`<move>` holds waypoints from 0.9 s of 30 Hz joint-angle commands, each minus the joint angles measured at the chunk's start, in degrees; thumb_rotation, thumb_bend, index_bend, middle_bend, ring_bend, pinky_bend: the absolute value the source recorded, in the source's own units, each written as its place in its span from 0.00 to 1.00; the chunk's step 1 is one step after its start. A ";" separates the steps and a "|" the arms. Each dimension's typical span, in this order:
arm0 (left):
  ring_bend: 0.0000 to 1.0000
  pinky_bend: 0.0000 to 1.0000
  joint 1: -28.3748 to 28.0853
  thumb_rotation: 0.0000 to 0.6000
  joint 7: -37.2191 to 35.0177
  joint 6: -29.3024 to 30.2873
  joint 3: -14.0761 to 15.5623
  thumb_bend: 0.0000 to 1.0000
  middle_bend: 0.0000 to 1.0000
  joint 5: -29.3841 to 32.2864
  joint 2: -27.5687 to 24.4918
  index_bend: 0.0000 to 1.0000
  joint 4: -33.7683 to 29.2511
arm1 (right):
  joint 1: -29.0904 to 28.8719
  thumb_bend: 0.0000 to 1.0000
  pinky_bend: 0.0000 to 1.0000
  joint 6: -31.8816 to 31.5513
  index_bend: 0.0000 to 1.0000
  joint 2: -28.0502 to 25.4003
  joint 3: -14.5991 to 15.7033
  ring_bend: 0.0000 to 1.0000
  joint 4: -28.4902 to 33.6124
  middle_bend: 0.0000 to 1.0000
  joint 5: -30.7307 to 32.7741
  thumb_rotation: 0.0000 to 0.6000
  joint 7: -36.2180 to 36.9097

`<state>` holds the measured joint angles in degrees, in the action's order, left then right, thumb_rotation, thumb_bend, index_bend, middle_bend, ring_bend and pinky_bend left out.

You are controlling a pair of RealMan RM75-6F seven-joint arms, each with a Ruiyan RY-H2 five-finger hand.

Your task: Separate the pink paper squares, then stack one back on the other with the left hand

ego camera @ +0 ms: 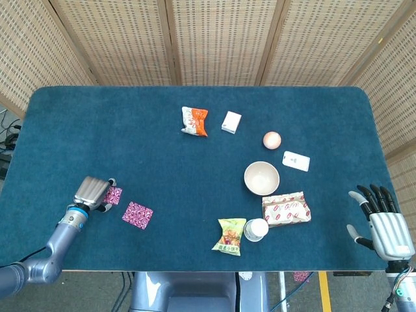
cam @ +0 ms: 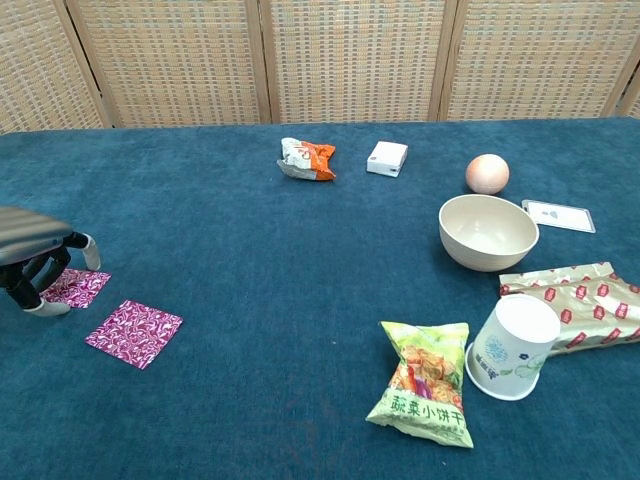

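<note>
Two pink patterned paper squares lie apart on the blue table near its front left. The left square (ego camera: 114,195) (cam: 76,286) lies flat under my left hand (ego camera: 91,192) (cam: 32,256), whose curled fingers (cam: 46,306) come down around its left part. The other square (ego camera: 138,215) (cam: 134,333) lies free a short way to the right and nearer the front edge. At the table's front right corner my right hand (ego camera: 383,226) holds nothing, its fingers spread; the chest view does not show it.
A beige bowl (ego camera: 261,177), an upside-down paper cup (cam: 512,347), a green snack bag (cam: 424,395) and a red-and-gold packet (cam: 575,296) crowd the right front. Further back sit an orange snack bag (ego camera: 194,121), a white box (ego camera: 231,121), an egg (ego camera: 272,139) and a white card (ego camera: 296,160).
</note>
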<state>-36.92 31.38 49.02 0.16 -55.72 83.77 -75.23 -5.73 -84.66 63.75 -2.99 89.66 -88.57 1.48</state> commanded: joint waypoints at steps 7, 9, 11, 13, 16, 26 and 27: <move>0.58 0.54 0.06 0.84 -1.12 -0.64 -0.12 0.31 0.65 0.04 -0.56 0.48 -0.74 | 0.04 0.32 0.00 -0.13 0.17 0.02 -0.03 0.00 0.08 0.14 0.01 1.00 -0.19; 0.58 0.54 0.09 0.84 -1.19 -0.58 -0.06 0.31 0.65 -0.12 -0.74 0.49 -0.95 | 0.06 0.32 0.00 -0.20 0.17 0.02 -0.03 0.00 0.12 0.14 -0.03 1.00 -0.25; 0.58 0.54 0.11 0.85 -1.43 -0.65 -0.10 0.31 0.65 -0.09 -0.85 0.49 -1.16 | 0.05 0.33 0.00 -0.20 0.17 0.05 -0.04 0.00 0.11 0.14 -0.04 1.00 -0.27; 0.58 0.54 0.15 0.85 -1.97 -0.85 -0.20 0.31 0.65 -0.06 -1.10 0.49 -1.53 | 0.07 0.33 0.00 -0.27 0.17 0.05 -0.06 0.00 0.13 0.14 -0.05 1.00 -0.28; 0.58 0.54 0.14 0.85 -2.15 -0.95 -0.11 0.31 0.65 -0.17 -1.35 0.50 -1.77 | 0.04 0.33 0.00 -0.23 0.17 0.07 -0.08 0.00 0.09 0.14 -0.02 1.00 -0.24; 0.58 0.54 0.09 0.85 -2.42 -0.83 -0.13 0.31 0.65 -0.24 -1.40 0.51 -1.89 | 0.05 0.32 0.00 -0.22 0.17 0.17 -0.10 0.00 -0.13 0.14 0.06 1.00 -0.03; 0.58 0.54 0.08 0.85 -2.34 -0.79 -0.11 0.31 0.65 -0.20 -1.36 0.51 -1.84 | 0.05 0.32 0.00 -0.20 0.17 0.18 -0.10 0.00 -0.26 0.14 0.11 1.00 0.08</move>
<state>-36.83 29.04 48.23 0.05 -55.92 82.40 -77.07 -5.68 -84.87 63.93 -3.09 89.45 -88.48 1.51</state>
